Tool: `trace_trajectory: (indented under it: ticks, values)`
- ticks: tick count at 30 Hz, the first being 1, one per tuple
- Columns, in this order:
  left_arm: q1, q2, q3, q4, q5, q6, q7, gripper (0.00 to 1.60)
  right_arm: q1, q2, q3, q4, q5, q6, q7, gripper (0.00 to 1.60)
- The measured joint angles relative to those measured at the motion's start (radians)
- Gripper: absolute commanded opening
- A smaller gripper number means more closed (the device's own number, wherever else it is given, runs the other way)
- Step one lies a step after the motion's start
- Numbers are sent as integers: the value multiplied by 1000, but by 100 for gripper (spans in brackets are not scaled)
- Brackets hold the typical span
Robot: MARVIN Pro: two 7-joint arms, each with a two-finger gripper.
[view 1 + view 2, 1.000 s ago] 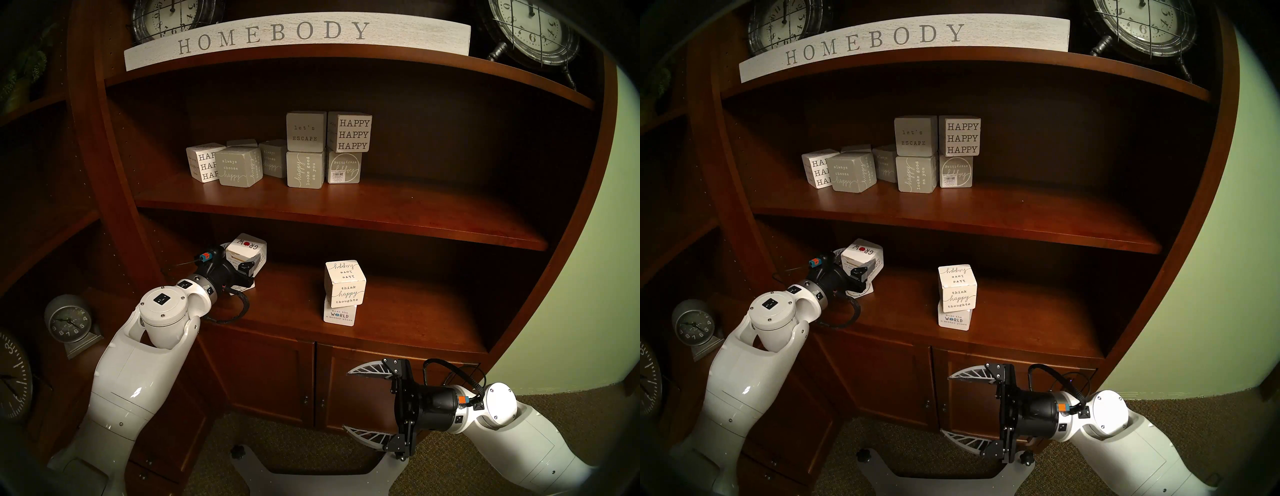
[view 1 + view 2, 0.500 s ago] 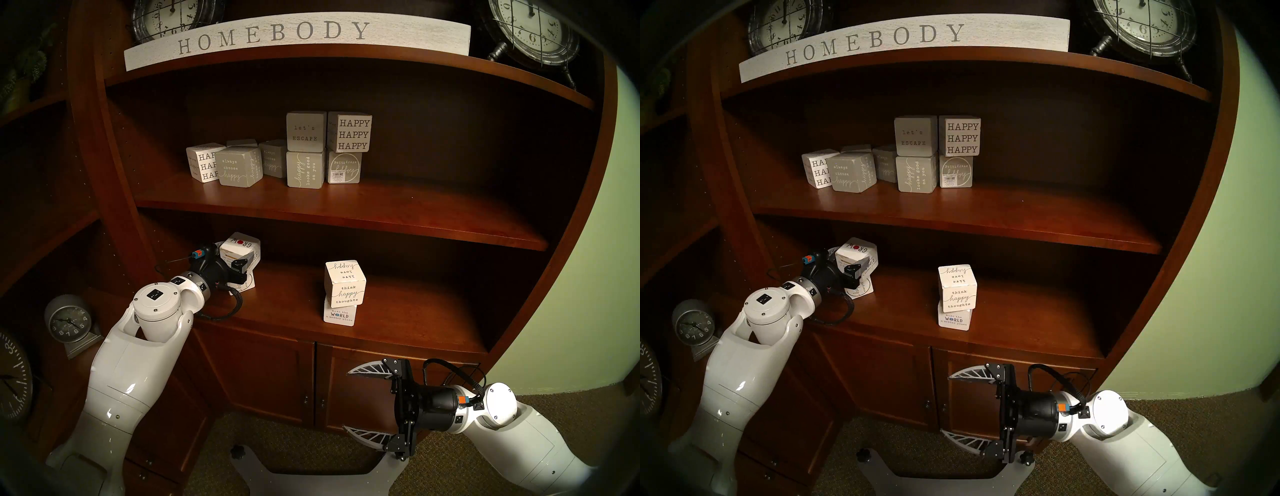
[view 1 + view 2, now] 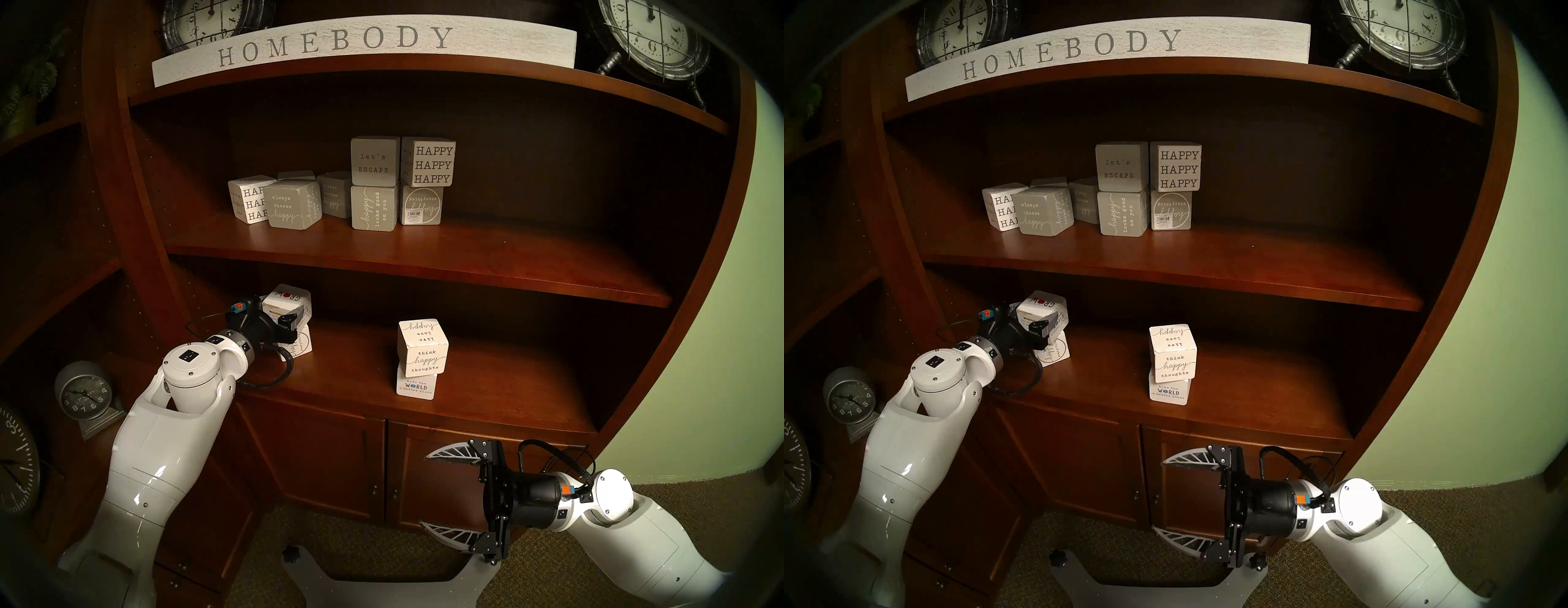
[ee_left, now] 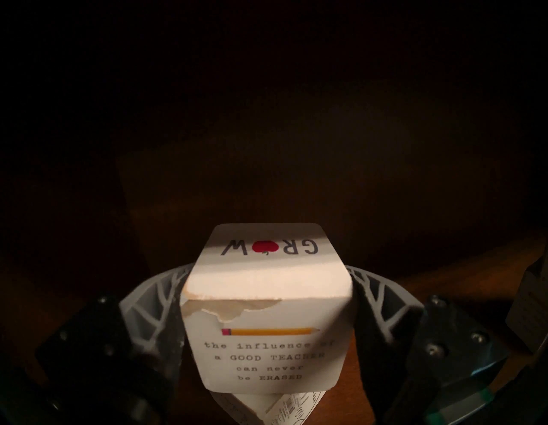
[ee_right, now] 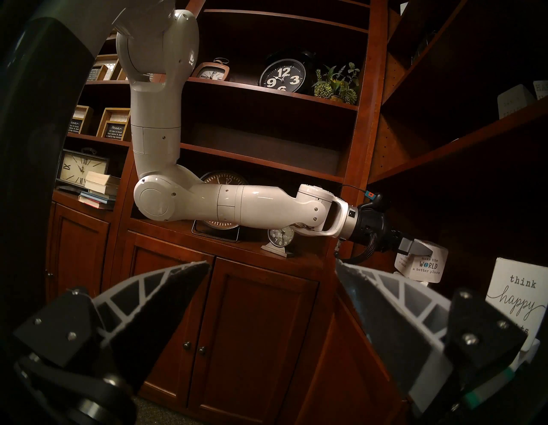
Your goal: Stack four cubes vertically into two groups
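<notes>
left gripper (image 4: 267, 335) clamps grow block (image 4: 267, 311) above script block (image 3: 302, 344), far left on lower shelf (image 3: 360, 373). square corners over it, lower flat, then release. right gripper (image 3: 449, 496) wide, idle.

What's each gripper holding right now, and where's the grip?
Left gripper clamps the white wooden "GROW" cube by two opposite side faces. Right gripper is open, holding nothing.

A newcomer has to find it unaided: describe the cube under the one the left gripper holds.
Start at the lower open shelf of the bookcase, above the cabinet doors, and go to its left end, where the left gripper holds a white GROW cube. Directly beneath sits the circled-script cube. Unlike the two-cube stack to its right, it shows cursive writing inside a ring and a barcode sticker.
</notes>
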Motion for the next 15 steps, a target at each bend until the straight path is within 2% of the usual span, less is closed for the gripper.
trace_trajectory:
  ticks: [6, 8, 9, 10, 13, 15]
  values:
    - [-3, -6, -2, 2, -9, 5, 4, 0, 0, -1, 1, 0, 0, 1, 1, 160]
    - [-3, -8, -3, 3, -12, 5, 5, 8, -1, -1, 1, 0, 0, 1, 1, 160]
    - [-3, -8, -3, 4, -13, 5, 6, 21, -1, -2, 2, 0, 0, 1, 1, 160]
    - [-3, -9, -3, 4, -15, 4, 6, 24, -1, -2, 2, 0, -1, 1, 2, 160]
    - [-2, -10, -4, 5, -18, 4, 6, 54, -1, -2, 2, 0, -1, 2, 2, 160]
    - [-2, -10, -5, 6, -20, 3, 6, 58, -1, -3, 3, 0, -1, 2, 2, 160]
